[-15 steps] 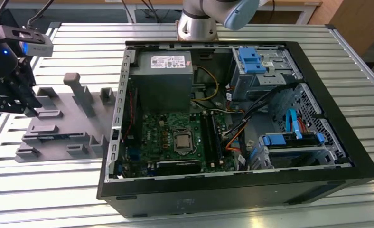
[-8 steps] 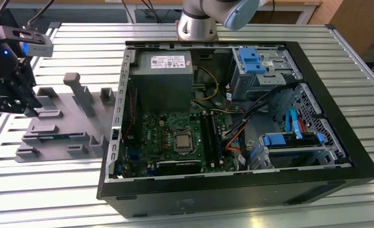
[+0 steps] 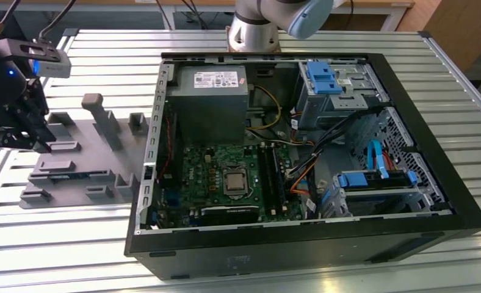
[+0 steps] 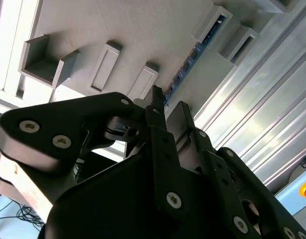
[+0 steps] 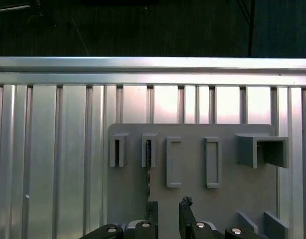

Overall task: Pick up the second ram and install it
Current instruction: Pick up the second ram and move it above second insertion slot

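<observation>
The second ram [image 4: 194,54] is a thin blue stick standing on edge in a slotted holder of the grey tray [image 4: 93,25]. In the first wrist view the ram [image 5: 148,172] shows edge-on as a dark line running from a holder block toward my fingers. My gripper [image 5: 168,205] is open and hovers over the tray [image 5: 128,189], with one fingertip [image 5: 152,208] almost in line with the ram's near end. In the second wrist view the gripper [image 4: 168,107] sits just above that end, and the jaws hold nothing. In the exterior view the gripper [image 3: 28,141] hangs over the tray's [image 3: 77,168] left part.
An open computer case [image 3: 306,244] lies to the exterior view's right of the tray, with the green motherboard [image 3: 216,174], a grey power supply [image 3: 212,97] and blue drive brackets [image 3: 322,76] inside. Raised grey blocks [image 3: 102,119] stand on the tray. The ribbed metal table [image 3: 61,244] lies beneath.
</observation>
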